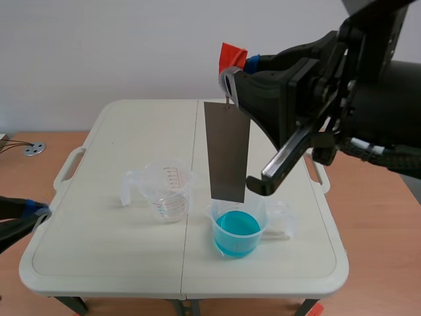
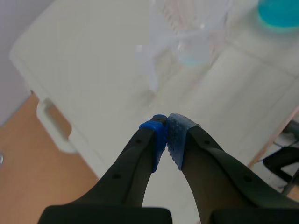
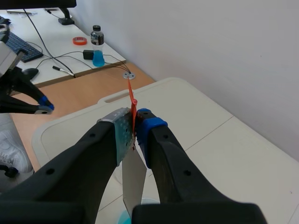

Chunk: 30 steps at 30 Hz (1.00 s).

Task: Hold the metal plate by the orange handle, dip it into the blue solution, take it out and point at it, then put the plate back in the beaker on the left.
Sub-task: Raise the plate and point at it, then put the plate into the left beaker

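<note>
Metal plate (image 1: 227,151) over blue solution (image 1: 237,227), orange handle (image 1: 233,54) half hidden in clenched right jaws; left jaws together, empty.

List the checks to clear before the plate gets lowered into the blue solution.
1. Grip: right gripper shut on orange handle, ok.
2. Hang: metal plate roughly upright, ok.
3. Aim: plate's lower edge over blue solution, cannot tell in depth.
4. Clearance: left gripper shut, away from both beakers, ok.
5. Return spot: clear beaker upright, ok.
</note>
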{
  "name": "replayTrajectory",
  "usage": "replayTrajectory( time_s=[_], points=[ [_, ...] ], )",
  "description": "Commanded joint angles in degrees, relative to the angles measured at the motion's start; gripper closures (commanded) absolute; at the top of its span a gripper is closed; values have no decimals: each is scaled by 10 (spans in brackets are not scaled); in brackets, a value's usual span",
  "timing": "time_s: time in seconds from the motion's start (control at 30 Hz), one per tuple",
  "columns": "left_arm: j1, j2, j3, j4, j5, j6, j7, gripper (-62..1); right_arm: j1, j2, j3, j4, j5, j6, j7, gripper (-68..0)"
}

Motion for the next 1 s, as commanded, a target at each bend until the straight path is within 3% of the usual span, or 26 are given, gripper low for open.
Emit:
replayTrajectory(
  time_s=[0.0,0.27,0.57,0.97],
  points=[
    [30,-2,-17,7,-4,10,-9,-27,3,1,3,14,9,4,8,-15],
    [194,-5,-96,6,-4,54,-9,-27,3,1,3,14,9,4,8,-15],
    [314,-5,-112,-20,-4,52,-15,-27,17,1,3,14,9,4,9,-15],
    [378,-3,-106,-74,-3,49,-42,-27,79,1,2,13,15,2,8,-15]
  ],
)
